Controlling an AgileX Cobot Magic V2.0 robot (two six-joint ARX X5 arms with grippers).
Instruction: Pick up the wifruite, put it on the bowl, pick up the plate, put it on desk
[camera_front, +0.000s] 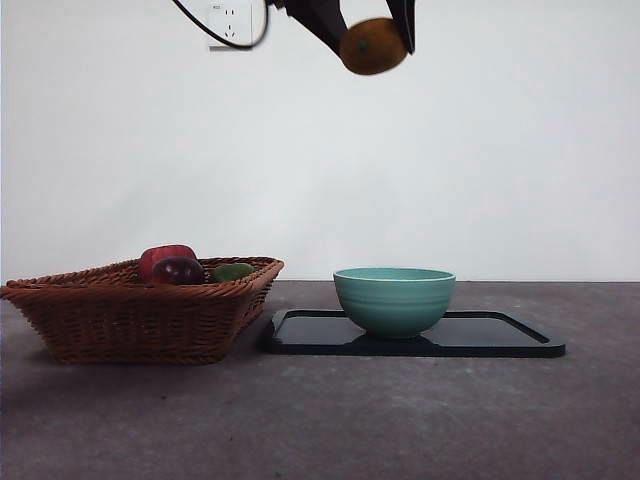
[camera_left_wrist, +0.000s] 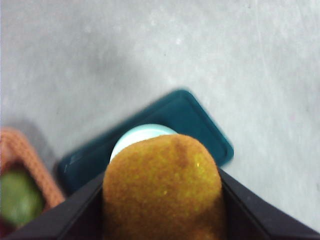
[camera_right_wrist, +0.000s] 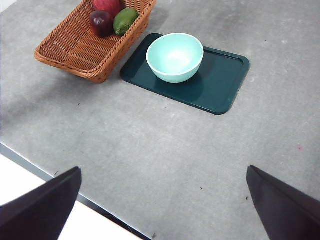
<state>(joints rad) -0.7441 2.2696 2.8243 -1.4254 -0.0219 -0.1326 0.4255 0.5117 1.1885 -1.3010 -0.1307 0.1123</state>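
Wifruite (camera_front: 372, 46): orange-brown, dull skin, held high in air, well above bowl, roughly over it but a bit toward basket side.
Left pincer (camera_front: 375, 40): clamped on wifruite, jaws on either flank; left wrist view shows fruit (camera_left_wrist: 162, 187) filling the gap btwn jaws.
Right pincer (camera_right_wrist: 162, 210): spread wide, nothing in it, waiting high over near edge of bench.
Bowl (camera_front: 394, 300): teal-green, upright, empty; sits on dark tray, toward its basket end.
Tray (camera_front: 500, 338): dark, flat, raised rim, lies on bench (camera_front: 320, 420); prob the "plate" of the task.
Basket (camera_front: 140, 315): wicker, just beside tray; holds red apple (camera_front: 166, 257), dark purple-red fruit (camera_front: 178, 270), green fruit (camera_front: 232, 271).
Step (my read): carry wifruite over basket, then lower & release. Tray step not yet begun.
Risk 1: release from this height → fruit bounces out, or knocks basket; cause = no descent first.
Risk 2: off-centre drop → hits rim, rolls onto tray/bench; in left wrist view basket (camera_left_wrist: 142, 137) is only partly in frame, so aim is hard to check.
Risk 3: round skin, side grip only → could slip if jaws ease early.
Risk 4: later tray lift w/ bowl aboard → bowl may slide or tip if tray tilts.
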